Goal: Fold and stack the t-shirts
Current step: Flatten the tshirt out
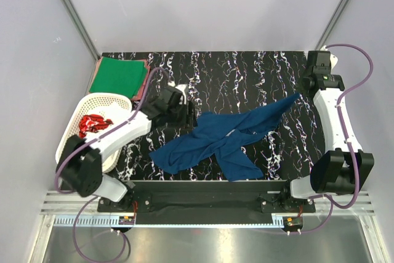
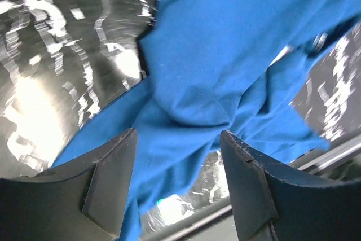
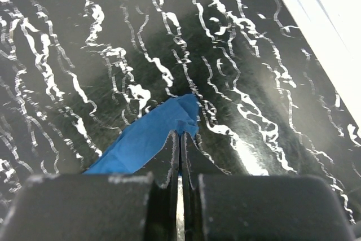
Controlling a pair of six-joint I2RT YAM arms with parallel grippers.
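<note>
Navy tee (image 1: 215, 143) lies bunched mid-frame, one tip clenched in right claw (image 3: 180, 142); left claw (image 2: 177, 139) hangs released above. Spreading flat seems next.

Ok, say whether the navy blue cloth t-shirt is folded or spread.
Neither: the navy blue cloth t-shirt lies bunched, twisted at its middle, one end pinched by the right claw.

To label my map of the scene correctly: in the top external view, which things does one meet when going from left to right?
white basket → navy t-shirt → right gripper
</note>
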